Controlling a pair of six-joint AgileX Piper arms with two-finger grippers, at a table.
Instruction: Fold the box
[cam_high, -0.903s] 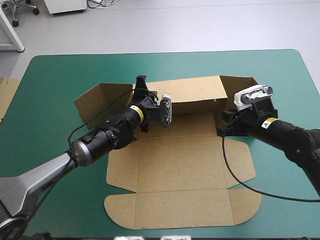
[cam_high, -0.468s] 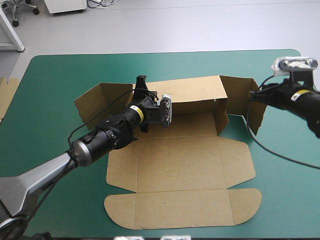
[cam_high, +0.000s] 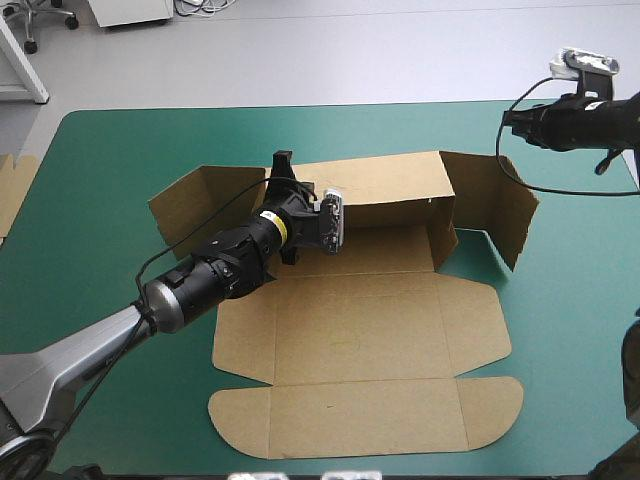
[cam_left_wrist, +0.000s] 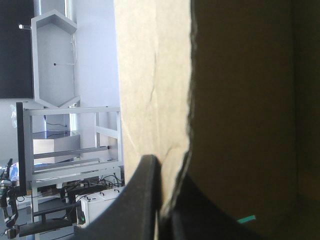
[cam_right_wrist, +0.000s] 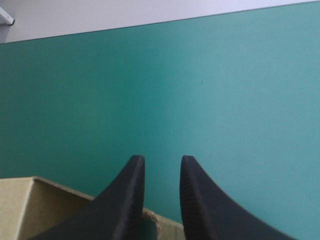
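Two rounded tabs end the nearest panel of the box (cam_high: 360, 330), a brown sheet lying at the middle of the teal-green cover (cam_high: 120, 150), its length running from the robot's side toward the far edge. Beyond the flat panels its far wall stands upright, long side parallel to that edge, a flap angling outward at each end. The left gripper (cam_high: 296, 190) pinches this wall near its left end; from above its tips are lost against the wrist, but its own view shows the black fingers (cam_left_wrist: 145, 200) all but closed on the board's edge. A strip of more board (cam_high: 12, 190) is cut off at the table's left edge. Farthest, the right gripper (cam_high: 510, 120) hangs raised over the far right corner, its arm cut off, fingers (cam_right_wrist: 127, 200) narrowly apart and touching nothing.
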